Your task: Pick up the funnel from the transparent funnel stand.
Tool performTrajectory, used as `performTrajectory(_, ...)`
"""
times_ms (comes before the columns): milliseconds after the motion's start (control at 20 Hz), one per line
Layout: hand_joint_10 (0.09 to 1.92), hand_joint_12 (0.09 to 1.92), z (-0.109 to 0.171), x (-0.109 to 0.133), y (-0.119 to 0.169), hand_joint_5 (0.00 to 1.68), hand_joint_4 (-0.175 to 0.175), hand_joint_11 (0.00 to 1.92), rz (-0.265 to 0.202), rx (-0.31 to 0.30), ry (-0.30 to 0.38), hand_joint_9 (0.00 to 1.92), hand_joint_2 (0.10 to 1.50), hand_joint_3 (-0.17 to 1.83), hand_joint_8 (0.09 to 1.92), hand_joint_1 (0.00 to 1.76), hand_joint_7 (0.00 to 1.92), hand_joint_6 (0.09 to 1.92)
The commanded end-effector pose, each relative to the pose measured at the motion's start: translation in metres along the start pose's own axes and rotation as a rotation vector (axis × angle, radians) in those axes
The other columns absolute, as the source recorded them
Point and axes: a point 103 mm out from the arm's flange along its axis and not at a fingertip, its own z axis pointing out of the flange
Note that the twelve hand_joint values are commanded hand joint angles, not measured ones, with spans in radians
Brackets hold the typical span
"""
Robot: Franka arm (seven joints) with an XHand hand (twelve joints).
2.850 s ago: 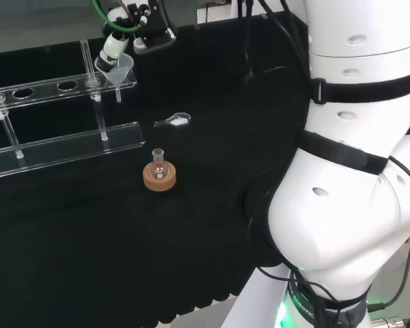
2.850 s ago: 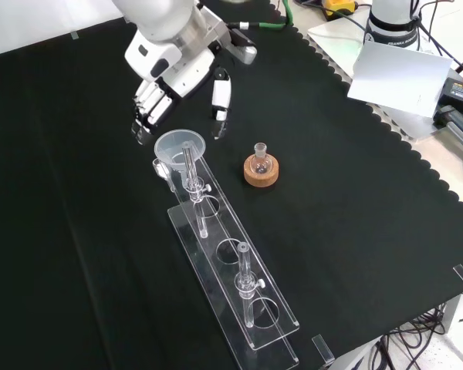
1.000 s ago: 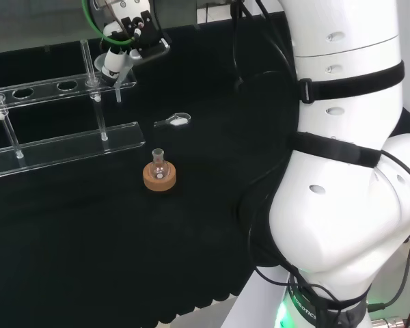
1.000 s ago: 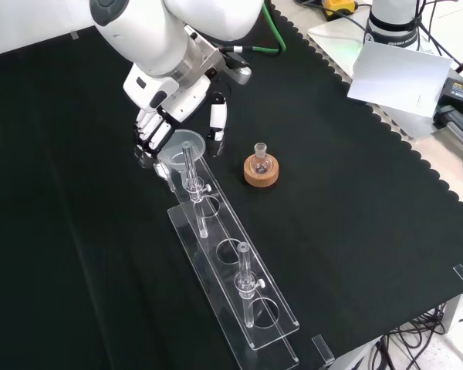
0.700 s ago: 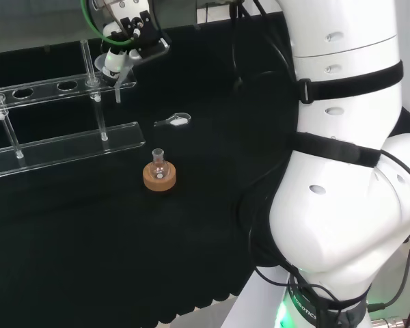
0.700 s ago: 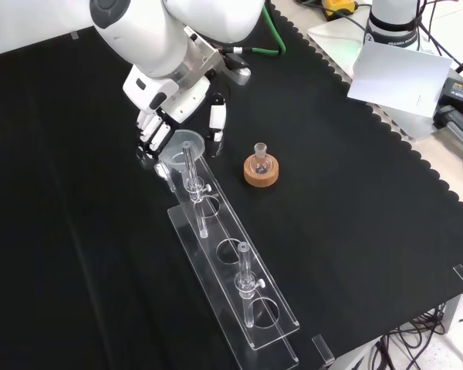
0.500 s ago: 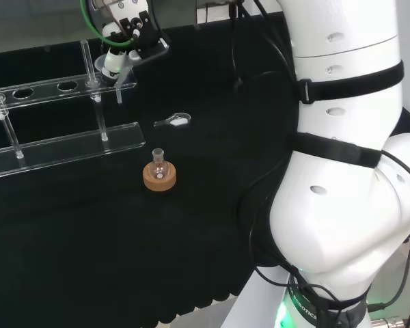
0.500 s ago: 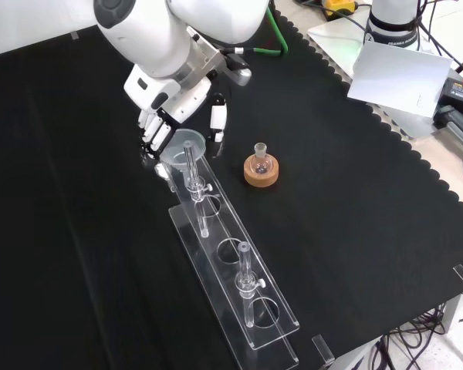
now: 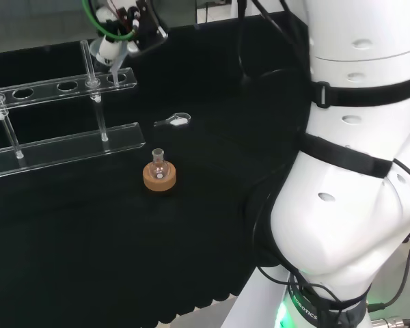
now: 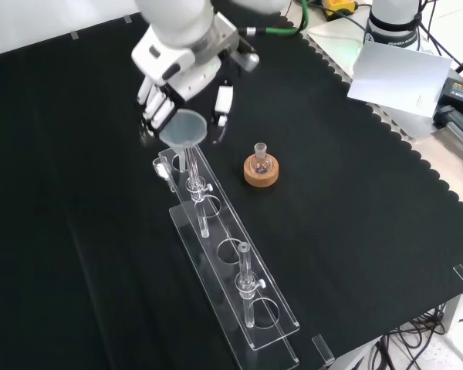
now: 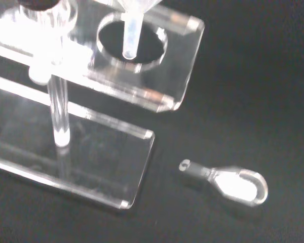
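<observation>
The hand (image 10: pixel 163 99) has its fingers and thumb curled round the rim of the funnel (image 10: pixel 184 128), pinching it from both sides in the front view. The funnel hangs over the transparent funnel stand (image 10: pixel 235 277): in the wrist view its stem (image 11: pixel 129 38) reaches down into the stand's end hole (image 11: pixel 133 44). In the front view the funnel's bowl sits over the stand's far end, with the hand at about 11 o'clock from it. At about 3 o'clock from that end of the stand a small flask (image 10: pixel 261 159) rests upright on a cork ring (image 10: pixel 261 173). In the head view a small clear scoop (image 9: pixel 175 121) lies on the black cloth (image 9: pixel 89 246), at about 12 o'clock from the flask and apart from it.
</observation>
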Motion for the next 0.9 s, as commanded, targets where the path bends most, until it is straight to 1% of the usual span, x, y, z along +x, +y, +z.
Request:
performTrajectory(50,0.49,1.23,-0.044,-0.006,-0.033,0.72,-0.012,0.61,0.031,-0.046,-0.047,0.84,1.14,-0.17,0.66,0.71,0.50,0.20)
performTrajectory(250,0.48,1.23,-0.055,-0.011,-0.058,0.73,-0.012,0.61,0.059,-0.061,-0.060,0.83,1.15,-0.17,0.66,0.71,0.51,0.22)
performTrajectory(400,0.47,1.23,-0.059,-0.013,-0.077,0.70,-0.012,0.61,0.089,-0.062,-0.066,0.84,1.16,-0.17,0.66,0.71,0.51,0.28)
performTrajectory(550,0.47,1.24,-0.059,-0.014,-0.097,0.69,-0.010,0.61,0.113,-0.058,-0.068,0.84,1.17,-0.17,0.66,0.71,0.51,0.36)
performTrajectory(800,0.47,1.24,-0.055,-0.016,-0.128,0.69,-0.008,0.60,0.155,-0.059,-0.057,0.83,1.18,-0.17,0.66,0.72,0.51,0.39)
performTrajectory(900,0.47,1.23,-0.054,-0.016,-0.140,0.68,-0.008,0.61,0.164,-0.059,-0.056,0.83,1.18,-0.17,0.67,0.72,0.51,0.43)
